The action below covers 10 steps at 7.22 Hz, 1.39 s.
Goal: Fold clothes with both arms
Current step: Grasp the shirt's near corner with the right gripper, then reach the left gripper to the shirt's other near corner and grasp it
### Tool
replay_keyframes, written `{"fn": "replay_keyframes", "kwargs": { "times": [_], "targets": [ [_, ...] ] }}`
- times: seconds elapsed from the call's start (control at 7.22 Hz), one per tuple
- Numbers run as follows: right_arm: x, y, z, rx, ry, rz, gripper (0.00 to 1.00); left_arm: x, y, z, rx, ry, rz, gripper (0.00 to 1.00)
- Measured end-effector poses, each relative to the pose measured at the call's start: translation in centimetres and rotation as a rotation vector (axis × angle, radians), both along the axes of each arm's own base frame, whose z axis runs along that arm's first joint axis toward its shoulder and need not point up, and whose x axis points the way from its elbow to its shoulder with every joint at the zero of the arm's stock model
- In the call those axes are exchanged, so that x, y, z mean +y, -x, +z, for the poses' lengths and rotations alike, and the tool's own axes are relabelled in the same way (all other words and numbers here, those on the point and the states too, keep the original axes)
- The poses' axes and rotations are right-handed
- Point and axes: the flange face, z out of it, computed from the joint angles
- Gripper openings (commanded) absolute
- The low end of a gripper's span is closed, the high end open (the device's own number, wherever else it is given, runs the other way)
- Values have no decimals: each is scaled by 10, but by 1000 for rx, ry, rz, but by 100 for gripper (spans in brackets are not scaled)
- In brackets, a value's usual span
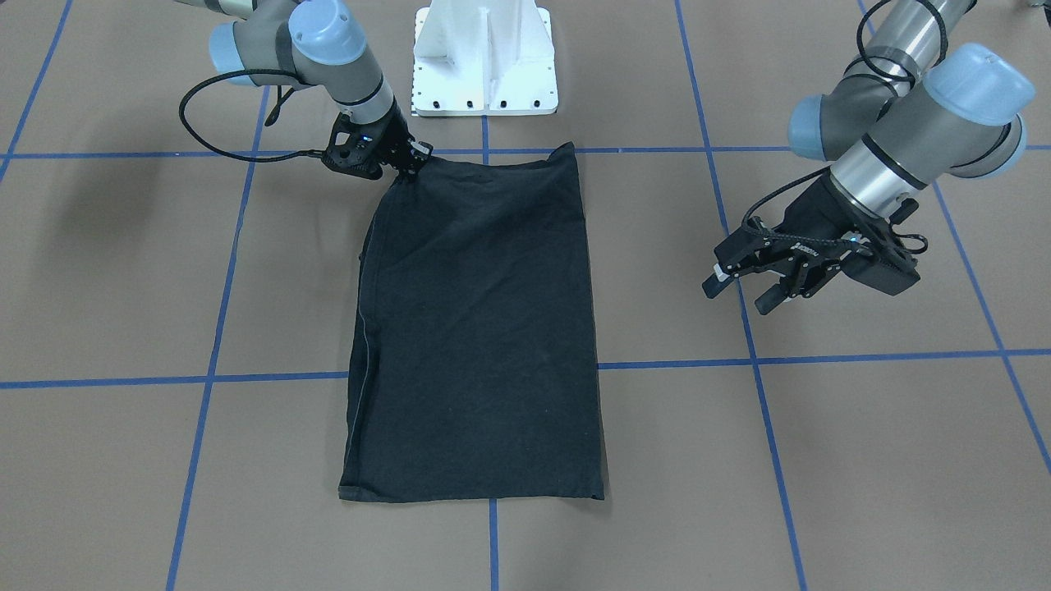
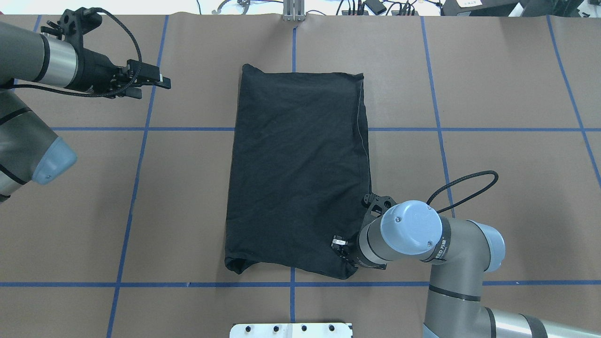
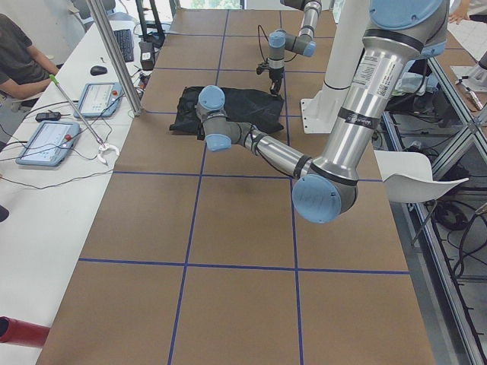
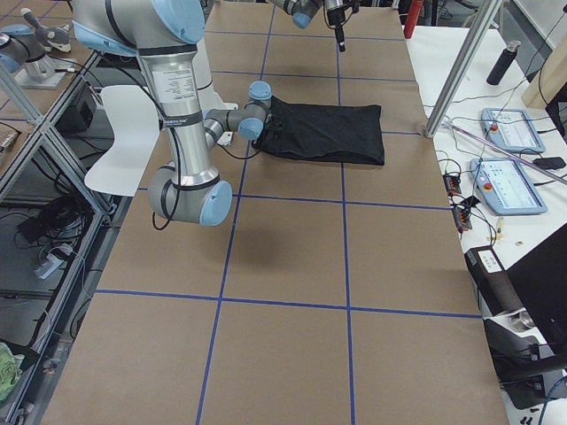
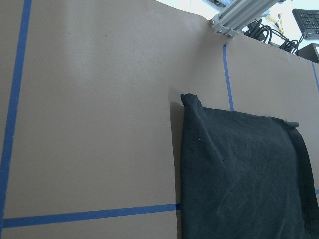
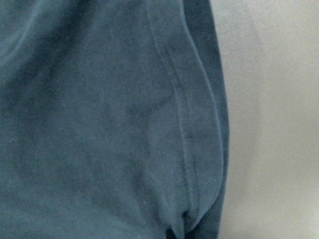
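The clothes are one black T-shirt (image 1: 476,328) folded into a long rectangle, flat on the brown table (image 1: 821,460); no print shows. In the overhead view the T-shirt (image 2: 300,169) runs from near the base to the far side. My right gripper (image 1: 408,164) is down on the shirt's near right corner, its fingers together on the cloth. The right wrist view is filled by the shirt (image 6: 99,124) and its hem, very close. My left gripper (image 1: 739,291) hovers open over bare table, well off the shirt's left side. The left wrist view shows the shirt's (image 5: 239,174) far corner.
The white pedestal base (image 1: 484,57) stands just behind the shirt's near edge. Blue tape lines (image 1: 209,377) cross the table. Beyond the far edge, a side desk holds tablets (image 3: 49,141), an aluminium post (image 3: 114,53) rises, and a person (image 3: 19,61) sits there.
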Motion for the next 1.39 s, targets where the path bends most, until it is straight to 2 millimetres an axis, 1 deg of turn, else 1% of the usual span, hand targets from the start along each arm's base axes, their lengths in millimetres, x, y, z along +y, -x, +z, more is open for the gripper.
{"fn": "replay_keyframes", "kwargs": {
  "times": [0.28,0.42,0.55,0.69,0.83,0.97,1.11,1.25,1.39],
  "targets": [
    [-9,-7,-6,-14,6,6,0,1,0,-3,4,-3,2,100],
    [-16,-15,-12,-33,17,5,0,4,-1,-7,15,5,8,100],
    [-23,-26,-20,-56,28,1,0,12,-6,-15,41,33,40,100],
    [-28,-33,-25,-75,35,-2,0,29,-22,-23,70,76,95,100],
    [-30,-36,-31,-90,36,-6,0,55,-50,-32,96,129,142,100],
    [-31,-38,-35,-100,34,-8,0,86,-81,-41,118,181,170,100],
    [-31,-40,-39,-109,31,-8,0,120,-112,-44,130,230,194,100],
    [-31,-42,-41,-113,28,-8,0,149,-134,-42,130,273,217,100],
    [-31,-42,-41,-115,26,-8,0,174,-151,-34,119,315,245,100]
  ]
}}
